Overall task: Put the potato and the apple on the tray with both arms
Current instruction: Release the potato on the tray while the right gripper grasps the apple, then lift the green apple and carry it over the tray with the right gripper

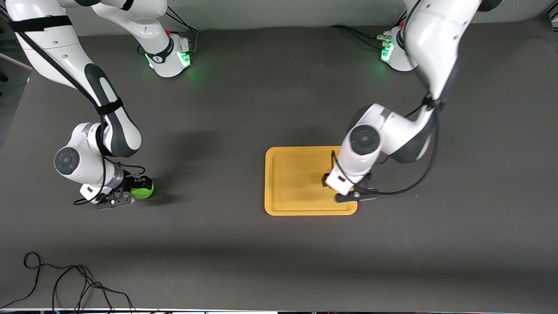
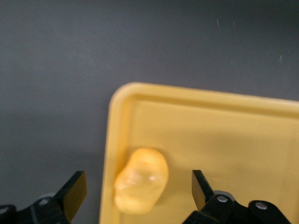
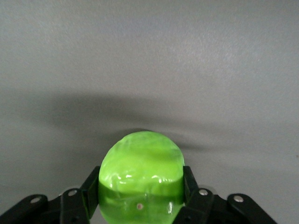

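Potato (image 2: 141, 181), a lumpy yellow-orange toy, lay on the orange plastic tray (image 1: 279, 205) below the left gripper's (image 2: 139, 189) wide-spread fingers. The right gripper (image 3: 140, 186) clamped the glossy lime-green apple (image 3: 141, 175) across its middle; it looked light, rigid, probably slippery.

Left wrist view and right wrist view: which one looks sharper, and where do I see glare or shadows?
Right wrist view: sharper; the bright lime-green faceted toy apple, gripped by the right hand, shows small white glare spots, and a broad soft shadow lies on the grey table. Left wrist view: softer; the yellow-orange lumpy toy potato looks blurred with faint highlights on the flat orange-yellow plastic tray, between the open left hand fingers.
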You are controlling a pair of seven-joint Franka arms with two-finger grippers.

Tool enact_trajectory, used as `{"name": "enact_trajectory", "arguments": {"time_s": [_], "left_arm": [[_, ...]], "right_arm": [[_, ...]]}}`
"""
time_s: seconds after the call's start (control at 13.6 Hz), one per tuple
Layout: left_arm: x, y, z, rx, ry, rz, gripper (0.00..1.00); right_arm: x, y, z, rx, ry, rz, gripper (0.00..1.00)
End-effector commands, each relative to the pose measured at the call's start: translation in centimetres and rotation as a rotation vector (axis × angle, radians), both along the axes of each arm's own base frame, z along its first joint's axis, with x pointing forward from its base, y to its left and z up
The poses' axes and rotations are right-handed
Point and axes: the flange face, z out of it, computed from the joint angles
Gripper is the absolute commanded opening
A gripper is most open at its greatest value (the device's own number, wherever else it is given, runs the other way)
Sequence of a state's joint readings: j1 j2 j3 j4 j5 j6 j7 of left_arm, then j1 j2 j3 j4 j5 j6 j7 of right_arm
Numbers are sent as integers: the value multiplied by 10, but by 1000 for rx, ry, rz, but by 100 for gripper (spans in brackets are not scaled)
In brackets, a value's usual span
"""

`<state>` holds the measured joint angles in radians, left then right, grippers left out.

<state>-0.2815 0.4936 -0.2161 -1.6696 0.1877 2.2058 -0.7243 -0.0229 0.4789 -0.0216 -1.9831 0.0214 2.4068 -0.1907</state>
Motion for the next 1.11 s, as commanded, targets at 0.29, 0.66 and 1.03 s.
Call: {"name": "enact_trajectory", "arguments": {"time_s": [0.29, 0.66, 1.03], "left_arm": [[-3, 157, 164, 38, 62, -147, 100], [-23, 246, 214, 23, 96, -200, 100], [-40, 275, 229, -1, 96, -248, 100]], "right_arm": [[37, 8, 131, 34, 24, 24, 27], [27, 9, 294, 37, -8, 28, 27], [10, 136, 336, 21, 12, -43, 23]]}}
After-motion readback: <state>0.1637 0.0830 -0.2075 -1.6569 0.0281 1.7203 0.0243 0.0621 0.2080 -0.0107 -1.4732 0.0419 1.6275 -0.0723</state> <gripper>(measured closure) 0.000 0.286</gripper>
